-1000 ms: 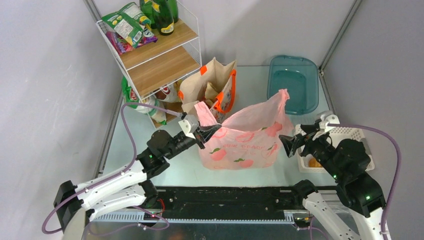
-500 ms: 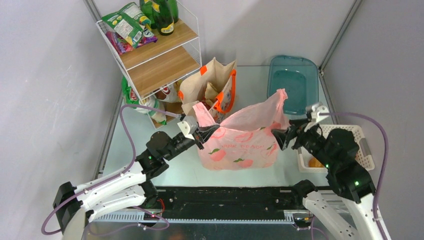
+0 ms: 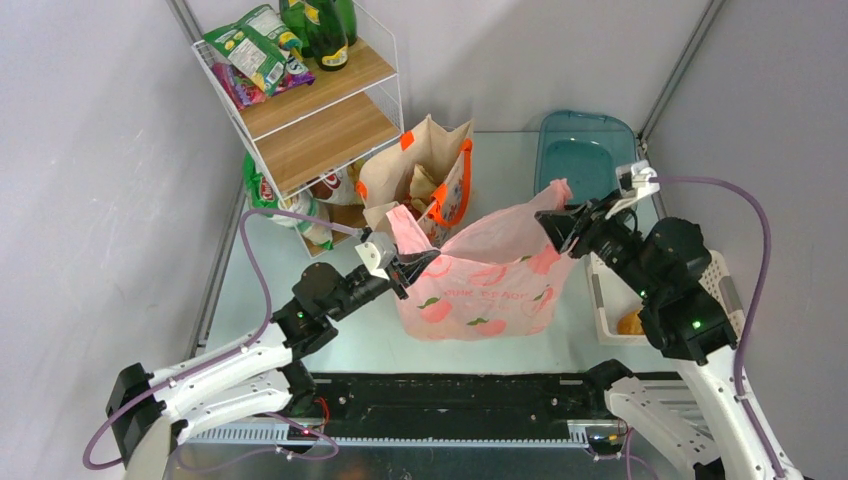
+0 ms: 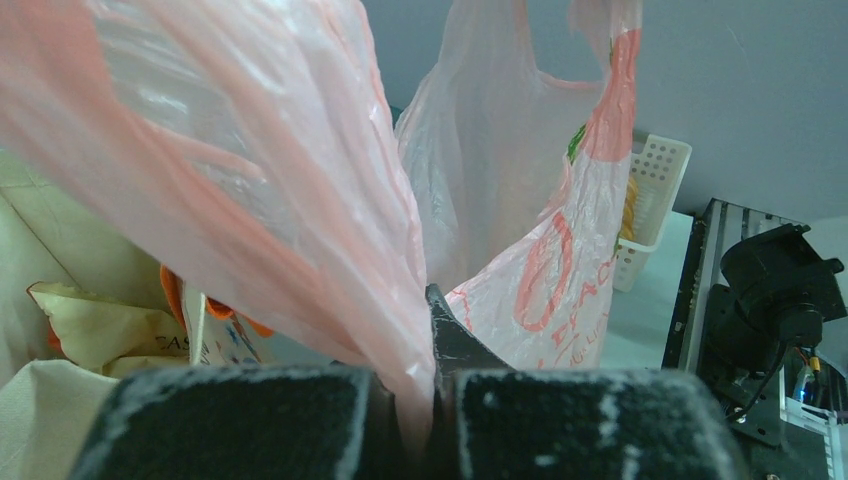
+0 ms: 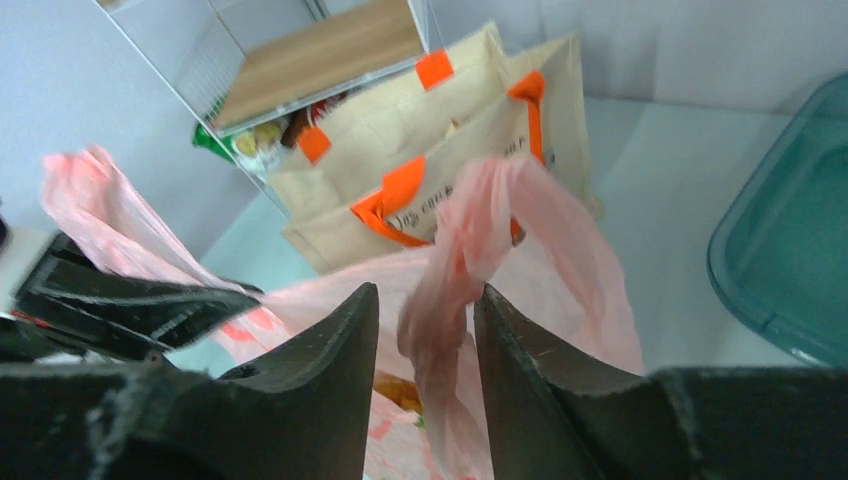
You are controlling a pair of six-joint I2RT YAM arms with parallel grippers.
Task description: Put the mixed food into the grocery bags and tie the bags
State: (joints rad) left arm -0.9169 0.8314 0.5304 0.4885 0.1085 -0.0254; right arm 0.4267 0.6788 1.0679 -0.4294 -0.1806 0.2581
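Grey walls box in the pale surface (image 3: 350, 340), with a wire shelf rack (image 3: 320, 115) at back left. I see the pink bag (image 3: 480, 290) standing mid-surface, the beige tote (image 3: 420, 175) just behind it and the teal tray (image 3: 590, 160) at back right. The left jaws pinch the bag's left handle (image 4: 330, 250). The right jaws are spread either side of its right handle (image 5: 450, 290), not clamped. One bread roll (image 3: 630, 323) lies in the white basket (image 3: 610, 295), which the right arm partly hides.
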